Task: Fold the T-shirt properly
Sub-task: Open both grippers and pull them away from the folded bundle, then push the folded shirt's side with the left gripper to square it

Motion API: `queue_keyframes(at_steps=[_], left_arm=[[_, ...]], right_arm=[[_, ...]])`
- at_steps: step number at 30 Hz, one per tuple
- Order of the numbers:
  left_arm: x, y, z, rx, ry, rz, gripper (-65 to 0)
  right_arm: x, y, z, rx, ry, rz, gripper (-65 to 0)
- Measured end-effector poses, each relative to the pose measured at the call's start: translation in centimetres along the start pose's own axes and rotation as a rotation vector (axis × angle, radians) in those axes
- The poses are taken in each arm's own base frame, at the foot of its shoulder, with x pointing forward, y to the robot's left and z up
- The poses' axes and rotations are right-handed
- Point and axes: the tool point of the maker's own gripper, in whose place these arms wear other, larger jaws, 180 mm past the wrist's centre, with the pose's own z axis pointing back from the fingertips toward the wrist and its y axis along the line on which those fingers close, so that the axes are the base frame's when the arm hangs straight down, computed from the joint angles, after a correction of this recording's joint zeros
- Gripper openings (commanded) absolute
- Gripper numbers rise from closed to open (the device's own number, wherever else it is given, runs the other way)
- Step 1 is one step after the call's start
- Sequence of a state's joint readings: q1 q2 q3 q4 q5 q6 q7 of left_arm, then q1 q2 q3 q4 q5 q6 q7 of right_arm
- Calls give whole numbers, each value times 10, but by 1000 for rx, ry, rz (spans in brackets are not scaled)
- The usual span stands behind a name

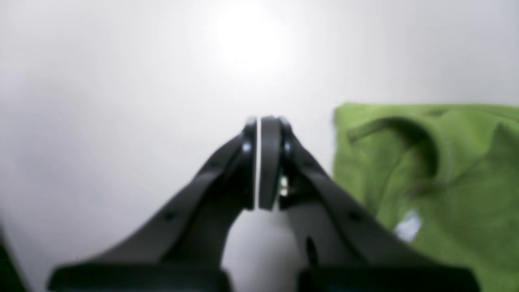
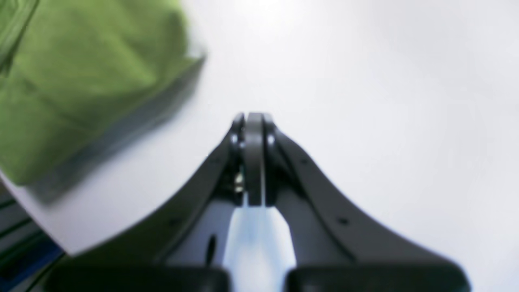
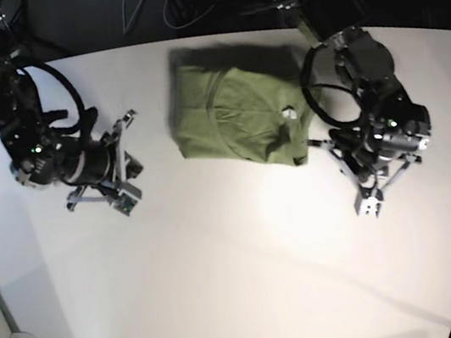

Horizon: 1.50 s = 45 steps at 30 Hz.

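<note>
Base view has the T-shirt [image 3: 238, 115] already down to a compact green bundle at the far middle of the white table [image 3: 223, 264], tag showing. Left gripper [image 3: 372, 202] and right gripper [image 3: 125, 161] sit either side, both closed, empty, clear of the cloth. Looks basically finished, maybe some tidying left.

T-shirt [image 3: 237, 114]: green, plain, folded into a compact, roughly rectangular bundle lying flat on the white table near its far edge, about midway between the two arms. Surface slightly wrinkled. Small white tag [image 3: 289, 112] faces up near its right side. Nothing touches it.
</note>
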State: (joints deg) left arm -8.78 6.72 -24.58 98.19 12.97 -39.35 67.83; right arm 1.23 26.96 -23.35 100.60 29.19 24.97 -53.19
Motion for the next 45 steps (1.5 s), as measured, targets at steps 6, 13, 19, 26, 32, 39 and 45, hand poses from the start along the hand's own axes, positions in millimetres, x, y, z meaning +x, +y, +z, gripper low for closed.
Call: queue_keyframes(at_steps=[6, 13, 19, 26, 32, 39, 45], left_arm=[[-94, 17, 26, 93, 254, -32, -639], [-138, -30, 28, -12, 342, -107, -639], [-143, -43, 28, -41, 351, -102, -639], [-96, -62, 10, -91, 244, -125, -639], [-79, -84, -21, -186, 233, -131, -639], [-32, -102, -51, -276, 103, -108, -639], [3, -109, -68, -319, 49, -111, -639]], right_arm=[[1, -17, 14, -51, -19, -10, -649], [11, -16, 12, -50, -44, -13, -649], [13, -14, 11, -46, -47, -10, -649], [-2, 0, 8, -15, -25, -28, -649], [-26, 15, 6, 15, 28, -48, -649], [-47, 28, 7, 40, 55, -63, -649], [-68, 43, 10, 69, 60, -84, -649]])
